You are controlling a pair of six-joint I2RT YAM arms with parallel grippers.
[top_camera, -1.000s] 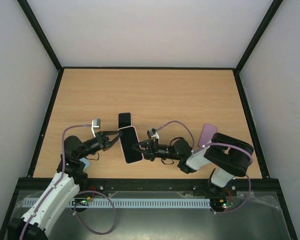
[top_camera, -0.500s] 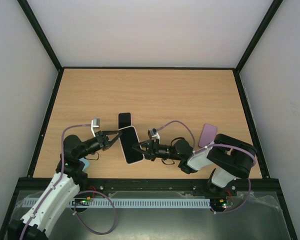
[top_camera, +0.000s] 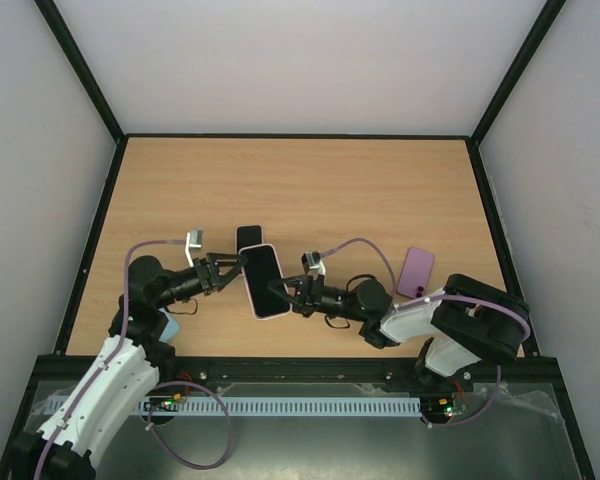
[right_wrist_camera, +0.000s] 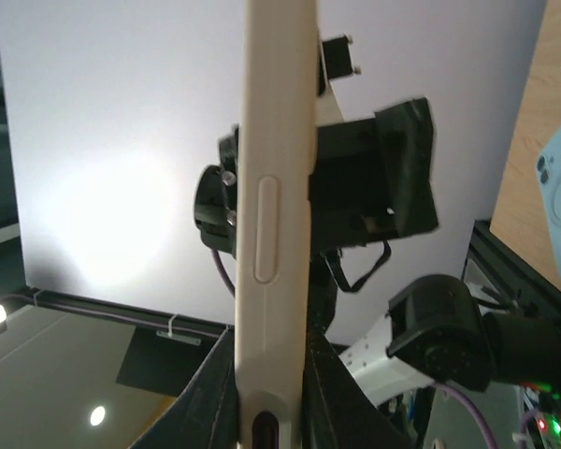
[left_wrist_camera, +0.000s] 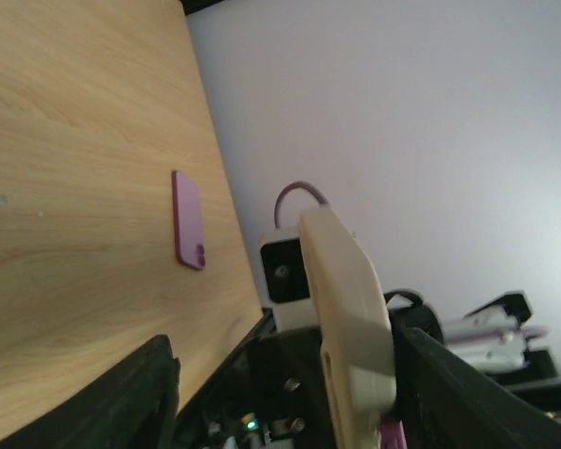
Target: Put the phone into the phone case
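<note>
Within right gripper (top_camera: 290, 293), cream phone case (top_camera: 263, 281)

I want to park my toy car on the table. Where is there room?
The far half of the table, beyond the black phone, is bare, edge to edge. The near middle is crowded: the left gripper and right gripper meet at the pale case, with the purple case to its right.

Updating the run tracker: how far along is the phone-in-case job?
Looks done: a dark-screened phone sits inside the cream case rim, though full seating can't be confirmed. In hand: right gripper shut on the cream case, held raised; left gripper open around its other edge. Left: check the corners, set it down. A second black phone and a purple case lie apart.
</note>
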